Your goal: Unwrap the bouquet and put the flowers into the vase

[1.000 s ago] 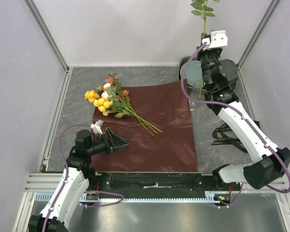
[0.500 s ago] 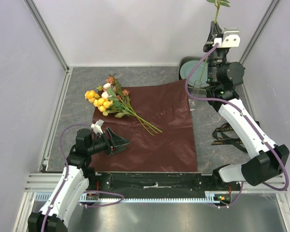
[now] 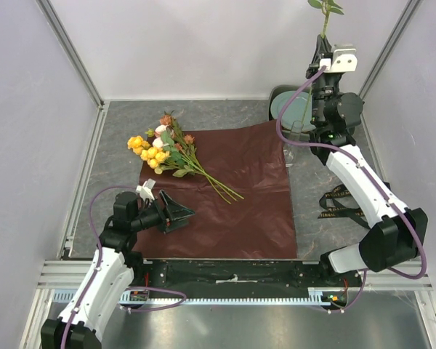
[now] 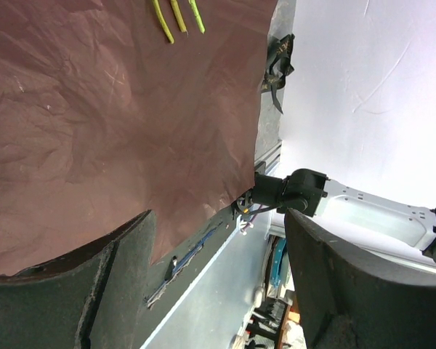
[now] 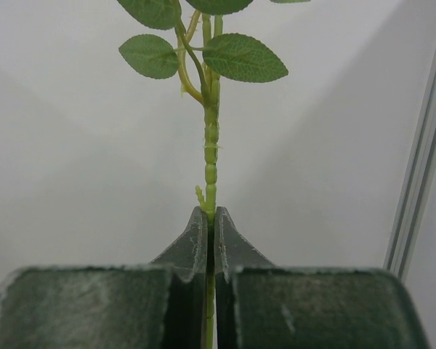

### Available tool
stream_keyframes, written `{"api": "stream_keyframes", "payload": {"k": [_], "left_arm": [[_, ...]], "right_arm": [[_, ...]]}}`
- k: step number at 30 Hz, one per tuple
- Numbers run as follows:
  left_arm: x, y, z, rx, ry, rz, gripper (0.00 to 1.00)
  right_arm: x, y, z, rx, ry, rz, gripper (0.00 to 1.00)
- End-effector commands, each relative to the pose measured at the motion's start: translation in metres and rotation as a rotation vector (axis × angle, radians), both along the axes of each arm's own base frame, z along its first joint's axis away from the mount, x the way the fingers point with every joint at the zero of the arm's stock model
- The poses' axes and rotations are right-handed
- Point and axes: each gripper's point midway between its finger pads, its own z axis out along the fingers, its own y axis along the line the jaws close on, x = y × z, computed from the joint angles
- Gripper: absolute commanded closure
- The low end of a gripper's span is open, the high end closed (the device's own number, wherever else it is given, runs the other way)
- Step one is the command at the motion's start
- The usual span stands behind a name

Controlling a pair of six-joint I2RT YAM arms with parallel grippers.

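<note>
The wrapping paper (image 3: 240, 196) lies spread flat on the tabletop (image 3: 116, 138), and the flowers (image 3: 163, 149) rest across its far left corner, so the step in hand appears to be carrying stems to the vase (image 3: 296, 139). The right tool (image 3: 324, 42), clenched on one leafy stem (image 5: 211, 163), holds it upright high above the vase. The left tool (image 3: 176, 213) hangs released over the paper's near left edge. Next, the stem's foot likely needs lining up with the slim neck and lowering straight; I cannot tell whether it is already inside.

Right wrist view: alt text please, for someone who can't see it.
The right tool is shut on a green leafy stem standing upright against a plain white wall. Leaves branch off near the top.
</note>
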Motion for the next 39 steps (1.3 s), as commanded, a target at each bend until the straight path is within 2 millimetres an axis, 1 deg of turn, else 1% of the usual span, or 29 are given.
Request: {"api": "stream_keyframes", "payload": {"k": [1,6,7,9,15,18,21,23,24,26,27,30,32,34,35,36,38,39], "left_arm": [[0.004,-0.001,0.014,0.009,-0.056,-0.017,0.22],[0.006,0.0,0.014,0.014,-0.054,-0.009,0.22],[0.006,0.0,0.014,0.016,-0.052,-0.008,0.22],[0.007,0.0,0.013,0.017,-0.049,-0.007,0.22],[0.006,0.0,0.01,0.023,-0.039,-0.008,0.22],[0.007,0.0,0.01,0.024,-0.043,-0.011,0.22],[0.007,0.0,0.01,0.026,-0.041,-0.01,0.22],[0.007,0.0,0.008,0.028,-0.037,-0.014,0.22],[0.007,0.0,0.009,0.028,-0.038,-0.014,0.22],[0.007,0.0,0.008,0.03,-0.035,-0.014,0.22],[0.008,0.0,0.009,0.03,-0.038,-0.014,0.22],[0.009,0.0,0.01,0.03,-0.04,-0.01,0.22],[0.008,0.0,0.01,0.027,-0.04,-0.016,0.22],[0.008,0.0,0.01,0.026,-0.039,-0.017,0.22],[0.008,0.0,0.01,0.026,-0.039,-0.017,0.22],[0.007,0.0,0.01,0.025,-0.037,-0.016,0.22],[0.007,0.0,0.009,0.025,-0.039,-0.014,0.22],[0.007,0.0,0.01,0.024,-0.039,-0.016,0.22]], "right_arm": [[-0.001,0.0,0.007,0.023,-0.061,0.034,1.0],[0.006,0.002,0.003,0.025,-0.06,0.046,1.0],[0.009,0.001,-0.001,0.025,-0.054,0.043,1.0],[0.009,0.003,-0.002,0.022,-0.052,0.05,1.0],[0.012,0.004,-0.019,0.016,-0.042,0.057,1.0],[0.009,0.003,-0.026,0.021,-0.046,0.056,1.0],[0.009,0.003,-0.04,0.023,-0.034,0.058,1.0],[0.007,0.0,-0.043,0.035,-0.041,0.051,1.0],[0.008,-0.001,-0.051,0.04,-0.026,0.047,1.0],[0.007,-0.005,-0.057,0.062,-0.029,0.035,1.0],[0.007,-0.006,-0.065,0.073,-0.023,0.035,1.0],[0.006,-0.01,-0.079,0.09,-0.011,0.026,1.0],[0.008,-0.01,-0.092,0.094,0.01,0.019,1.0],[0.01,-0.012,-0.099,0.097,0.025,0.014,1.0],[0.012,-0.012,-0.108,0.097,0.042,0.01,1.0],[0.012,-0.013,-0.11,0.103,0.04,0.009,1.0],[0.015,-0.017,-0.123,0.119,0.056,-0.003,1.0],[0.015,-0.018,-0.125,0.123,0.054,-0.008,1.0]]}}
